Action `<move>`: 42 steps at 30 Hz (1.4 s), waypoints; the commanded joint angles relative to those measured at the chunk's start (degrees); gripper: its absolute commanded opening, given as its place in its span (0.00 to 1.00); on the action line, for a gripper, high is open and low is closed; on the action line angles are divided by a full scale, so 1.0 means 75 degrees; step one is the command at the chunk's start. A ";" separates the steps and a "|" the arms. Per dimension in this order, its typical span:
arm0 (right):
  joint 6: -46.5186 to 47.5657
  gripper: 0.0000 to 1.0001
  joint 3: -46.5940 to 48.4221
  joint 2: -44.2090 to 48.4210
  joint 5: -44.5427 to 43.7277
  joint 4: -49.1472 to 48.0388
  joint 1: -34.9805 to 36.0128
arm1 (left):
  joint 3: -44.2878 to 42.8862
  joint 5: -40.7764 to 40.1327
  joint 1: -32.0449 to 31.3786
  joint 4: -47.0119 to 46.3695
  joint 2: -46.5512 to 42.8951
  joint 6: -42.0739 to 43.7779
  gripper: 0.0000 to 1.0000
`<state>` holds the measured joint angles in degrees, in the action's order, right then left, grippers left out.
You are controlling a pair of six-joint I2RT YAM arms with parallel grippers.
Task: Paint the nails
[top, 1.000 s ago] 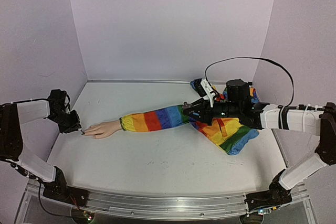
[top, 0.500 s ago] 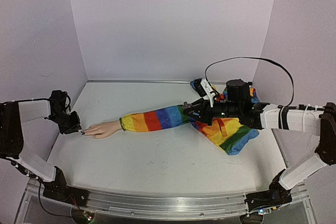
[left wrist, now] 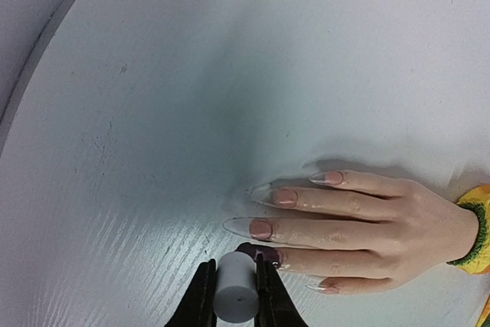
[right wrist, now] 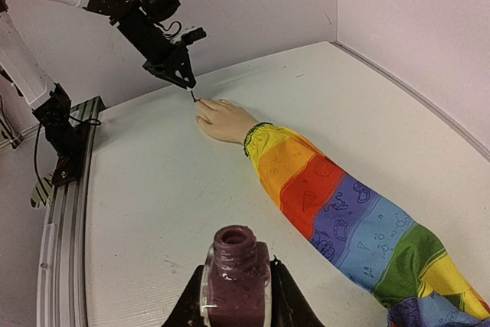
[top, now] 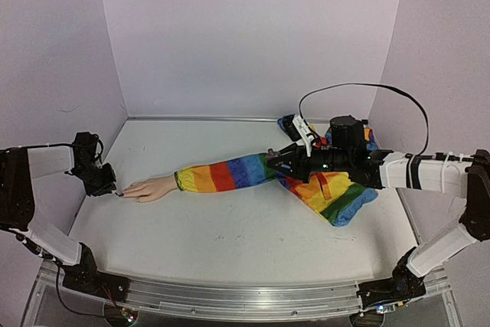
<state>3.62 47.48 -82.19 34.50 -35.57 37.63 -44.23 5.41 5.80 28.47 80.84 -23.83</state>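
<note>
Top external view has the pale skin-coloured mannequin hand (top: 151, 188) lying flat, back up, on the white counter (top: 230, 227) toward its left side, fingertips pointing left, with its rainbow-striped fabric sleeve (top: 226, 175) trailing right to a crumpled heap of rainbow cloth (top: 337, 201). At those fingertips sit the left fingers (top: 106, 183), closed tight on a short white cylindrical brush cap (left wrist: 236, 296), with a thin dark brush stem (right wrist: 192, 96) reaching down from them to the hand's tips. Seen from the left wrist, the long pointed nails (left wrist: 285, 197) fan out just ahead and to the right of the left fingers: the nail nearest the cap is coated dark purple and lies right beside one finger, touching or only close I cannot tell; the next two show a pinkish patch near the base with clear tips, and the outer ones look clear or faintly tinted. Well apart, near the sleeve's upper end, the right fingers (top: 276, 160) are clamped shut around a small open glass bottle of dark purple polish (right wrist: 233, 277), held upright with its neck uncapped; whether it rests on the counter I cannot tell. From the right wrist the sleeve runs past the bottle on its right, and the nails lie far beyond it, up by the left fingers
</note>
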 commanded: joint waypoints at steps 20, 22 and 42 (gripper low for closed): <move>-0.0072 0.00 0.0255 0.0087 0.0194 -0.0419 -0.0024 | -0.0031 0.0619 0.0028 -0.0257 -0.0380 0.0154 0.00; -0.0072 0.00 0.0255 0.0083 0.0193 -0.0421 -0.0024 | -0.0023 0.0612 0.0035 -0.0257 -0.0338 0.0149 0.00; -0.0081 0.00 0.0299 0.0015 0.0219 -0.0419 -0.0017 | 0.0049 0.0233 0.0029 -0.0093 -0.0123 0.0073 0.00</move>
<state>3.44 47.48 -82.19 34.54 -35.57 37.63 -44.10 8.69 5.80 28.45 79.92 -23.81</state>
